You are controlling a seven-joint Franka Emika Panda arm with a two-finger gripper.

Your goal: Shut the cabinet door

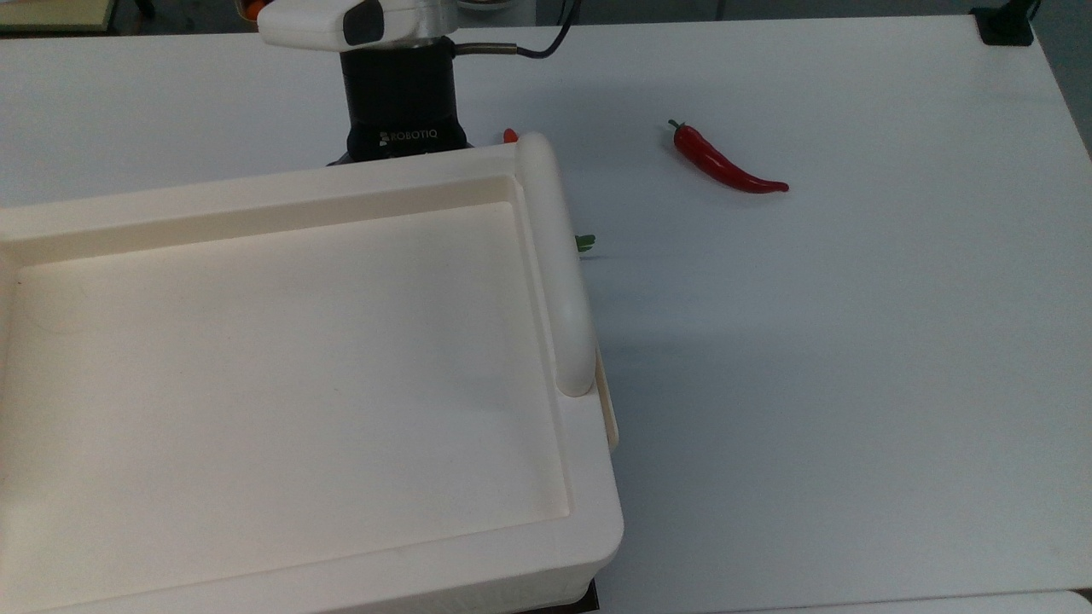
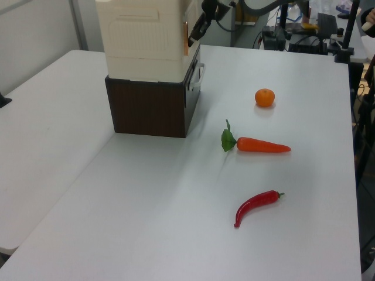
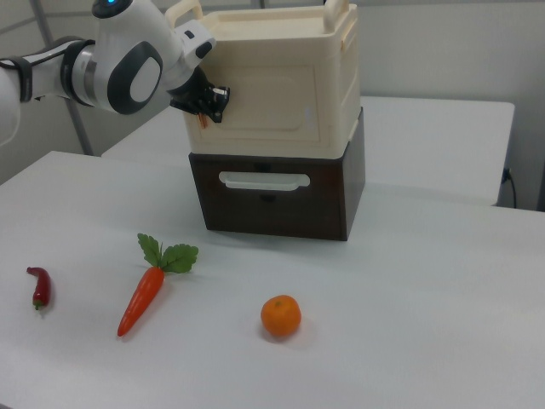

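- In the right view, the black claw [image 3: 207,104] is at the left edge of the flat cream plastic cabinet door [image 3: 264,87]; I cannot tell its state.
- The door lies against the large cream plastic cabinet [image 3: 339,81], above a dark brown base [image 3: 272,198].

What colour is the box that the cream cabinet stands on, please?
Dark brown, with a pale handle on its front; the box under the cabinet shows best in the right view.

The cabinet [image 3: 281,85] looks like smooth cream plastic with a matt finish; its base [image 3: 281,192] resembles dark brown wood. The chilli [image 1: 725,166] is glossy red. The table [image 1: 853,341] is smooth, matt white.
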